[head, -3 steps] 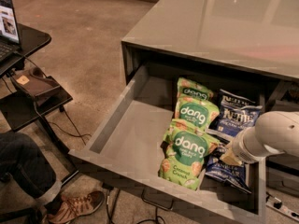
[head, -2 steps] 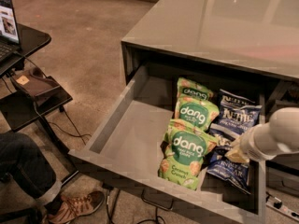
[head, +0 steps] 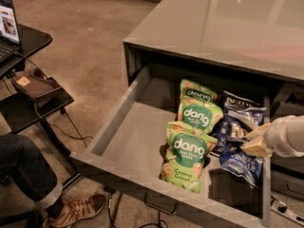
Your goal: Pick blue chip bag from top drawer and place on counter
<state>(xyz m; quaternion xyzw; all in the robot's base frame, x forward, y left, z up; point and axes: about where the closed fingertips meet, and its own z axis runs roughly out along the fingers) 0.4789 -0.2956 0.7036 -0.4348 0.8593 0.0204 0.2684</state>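
The top drawer (head: 117,125) is pulled wide open under the glossy grey counter (head: 223,23). Along its right side lie up to three dark blue chip bags with white lettering: one at the back (head: 243,109), one in the middle (head: 229,129), one at the front (head: 241,163). Three green "dang" bags (head: 187,151) lie to their left. My gripper (head: 255,144), tan at the tip of a white arm (head: 287,136), comes in from the right edge. It is lifting the front blue bag and hides part of it.
A thin loop handle (head: 159,208) hangs under the drawer front. A small black side table (head: 28,103) with a laptop (head: 8,27) and a brown pouch (head: 35,83) stands at left. A person's leg and shoe (head: 76,212) are at lower left, with cables on the floor.
My gripper and arm have moved up, away from the front green bag. The front blue bag has come up with the gripper; the green bags lie as before.
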